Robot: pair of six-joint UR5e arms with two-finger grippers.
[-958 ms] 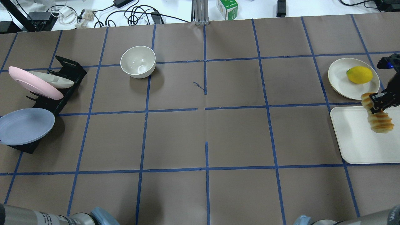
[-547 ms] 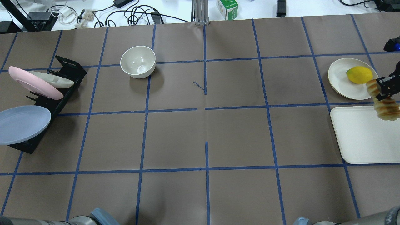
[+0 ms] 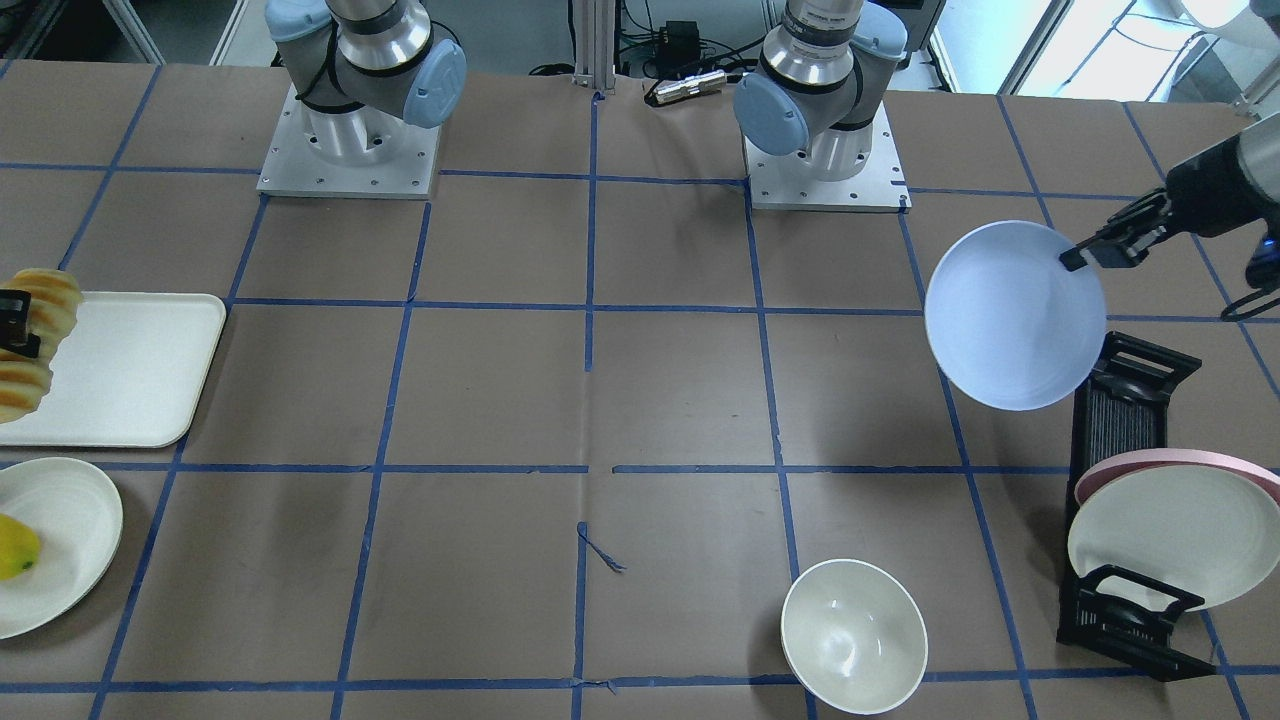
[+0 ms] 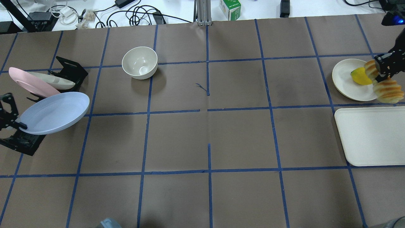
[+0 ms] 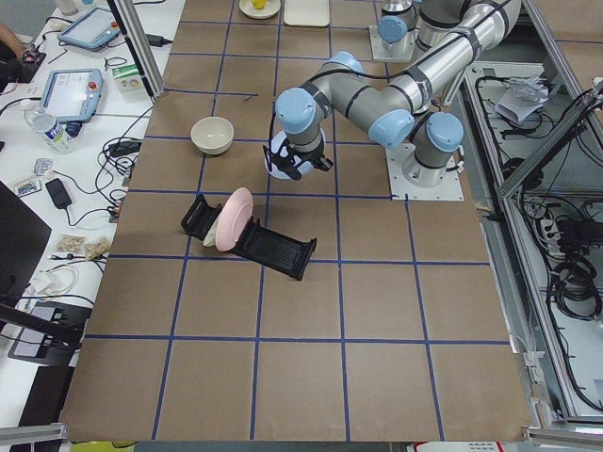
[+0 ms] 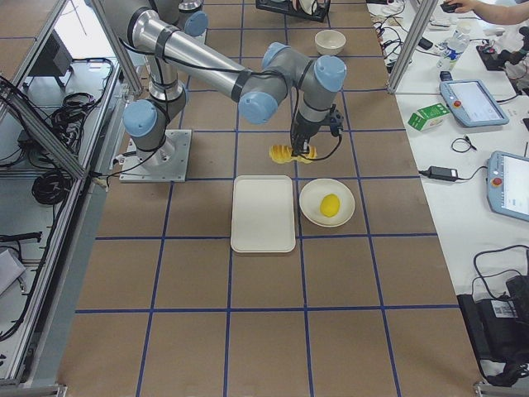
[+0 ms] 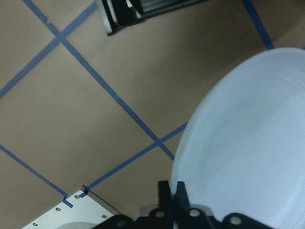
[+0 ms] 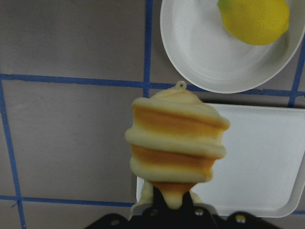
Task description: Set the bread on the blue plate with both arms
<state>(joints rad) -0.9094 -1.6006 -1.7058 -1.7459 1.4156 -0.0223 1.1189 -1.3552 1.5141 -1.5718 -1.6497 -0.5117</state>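
At left, the left end effector (image 4: 19, 125) is clamped on the rim of the blue plate (image 4: 55, 112), which hangs tilted above the counter (image 4: 208, 136) beside the black rack (image 4: 72, 72) holding a pink plate (image 4: 31, 83). A cream bowl (image 4: 140, 62) stands left of centre. At right, the right end effector (image 4: 382, 70) is closed on the bread (image 4: 388, 91), held in the air near the cream plate (image 4: 343, 79) and the tray (image 4: 367, 136).

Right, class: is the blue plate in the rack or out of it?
Out. The left gripper pinches the blue plate at its rim, tilted in the air, clear of the rack.
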